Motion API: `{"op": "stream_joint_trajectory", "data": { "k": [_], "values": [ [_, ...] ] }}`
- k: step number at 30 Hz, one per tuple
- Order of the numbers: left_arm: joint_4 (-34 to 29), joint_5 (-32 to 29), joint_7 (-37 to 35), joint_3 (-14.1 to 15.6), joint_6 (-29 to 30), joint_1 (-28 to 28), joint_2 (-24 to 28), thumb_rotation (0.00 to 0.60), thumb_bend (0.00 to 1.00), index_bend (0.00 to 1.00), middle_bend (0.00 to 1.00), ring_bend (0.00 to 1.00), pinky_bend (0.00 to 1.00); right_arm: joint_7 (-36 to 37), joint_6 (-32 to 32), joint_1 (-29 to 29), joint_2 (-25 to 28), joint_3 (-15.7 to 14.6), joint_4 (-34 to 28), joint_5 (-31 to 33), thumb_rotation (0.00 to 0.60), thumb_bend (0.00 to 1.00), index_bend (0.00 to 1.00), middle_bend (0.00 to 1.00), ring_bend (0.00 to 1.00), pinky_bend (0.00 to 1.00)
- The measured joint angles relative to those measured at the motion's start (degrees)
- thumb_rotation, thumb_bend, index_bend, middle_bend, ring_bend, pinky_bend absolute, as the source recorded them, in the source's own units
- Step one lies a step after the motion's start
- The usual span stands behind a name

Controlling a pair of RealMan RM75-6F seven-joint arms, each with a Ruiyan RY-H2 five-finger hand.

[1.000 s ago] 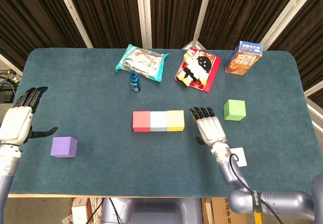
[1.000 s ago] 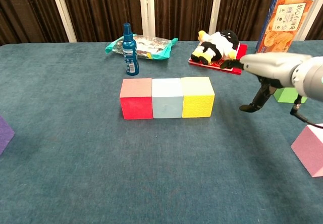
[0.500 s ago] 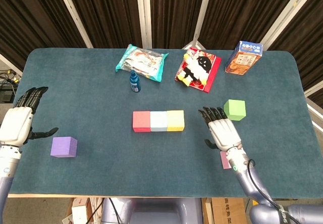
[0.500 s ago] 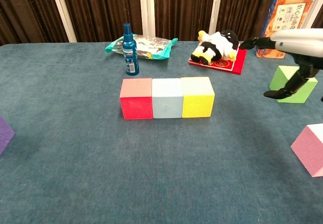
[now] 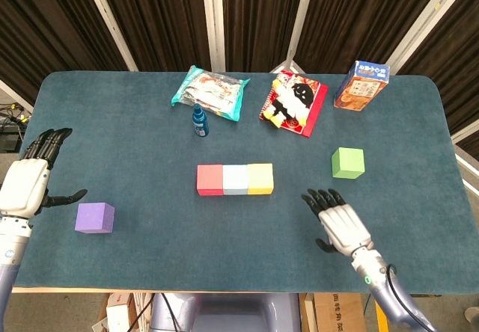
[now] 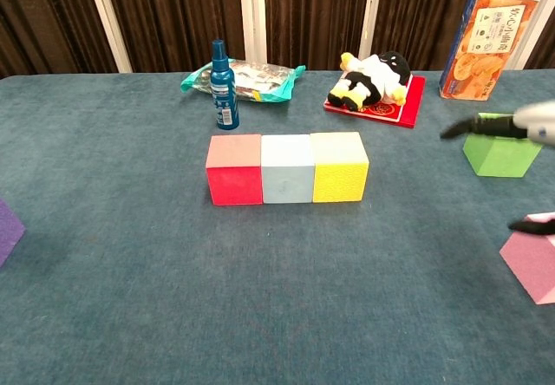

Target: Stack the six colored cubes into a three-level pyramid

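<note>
A red cube [image 5: 210,180], a light blue cube [image 5: 235,179] and a yellow cube [image 5: 260,179] stand touching in a row at the table's middle. The green cube [image 5: 348,163] sits alone to their right. Near the front left lies the purple cube [image 5: 95,217]. My left hand [image 5: 30,179] hovers open just left of it, holding nothing. Fingers spread, my right hand [image 5: 340,223] is open near the front right. It hides the pink cube in the head view. In the chest view the pink cube [image 6: 531,264] lies just under that right hand [image 6: 520,125].
Along the far side stand a blue spray bottle [image 5: 200,120], a snack bag [image 5: 210,92], a plush toy on a red board [image 5: 293,102] and a biscuit box [image 5: 361,85]. The teal table cloth [image 5: 150,257] ends close to both hands at the front edge.
My right hand has drawn back from beside the yellow cube toward the front right, and now hangs over the pink cube. The left hand and all cubes stayed put.
</note>
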Motion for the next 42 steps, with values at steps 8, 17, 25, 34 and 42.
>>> {"op": "stream_joint_trajectory", "data": {
  "k": [8, 17, 25, 34, 42],
  "values": [
    [-0.04, 0.15, 0.02, 0.06, 0.05, 0.09, 0.06, 0.600, 0.14, 0.00, 0.05, 0.04, 0.11, -2.26, -2.70, -1.16, -0.17, -2.24, 2.33, -0.17, 0.600, 0.32, 0.00, 0.00, 0.00, 0.00],
    [0.12, 0.07, -0.15, -0.02, 0.05, 0.10, 0.05, 0.600, 0.14, 0.00, 0.05, 0.04, 0.11, -3.68, -2.99, -1.74, -0.09, -1.85, 4.95, 1.14, 0.600, 0.32, 0.00, 0.00, 0.00, 0.00],
    [0.11, 0.08, -0.27, -0.04, -0.04, 0.08, 0.09, 0.600, 0.14, 0.00, 0.05, 0.04, 0.11, -3.48, -3.74, -2.61, 1.20, -2.15, 5.50, 1.63, 0.600, 0.32, 0.00, 0.00, 0.00, 0.00],
    [-0.10, 0.22, -0.48, -0.09, 0.10, 0.19, 0.23, 0.600, 0.14, 0.00, 0.05, 0.04, 0.11, -3.62, -4.75, -2.97, 1.72, -2.24, 5.66, 1.80, 0.600, 0.32, 0.00, 0.00, 0.00, 0.00],
    [-0.05, 0.31, -0.51, 0.00, -0.12, 0.13, 0.18, 0.600, 0.14, 0.00, 0.05, 0.04, 0.11, -3.71, -4.32, -3.98, 2.74, -2.51, 3.49, 1.08, 0.600, 0.32, 0.00, 0.00, 0.00, 0.00]
  ]
}}
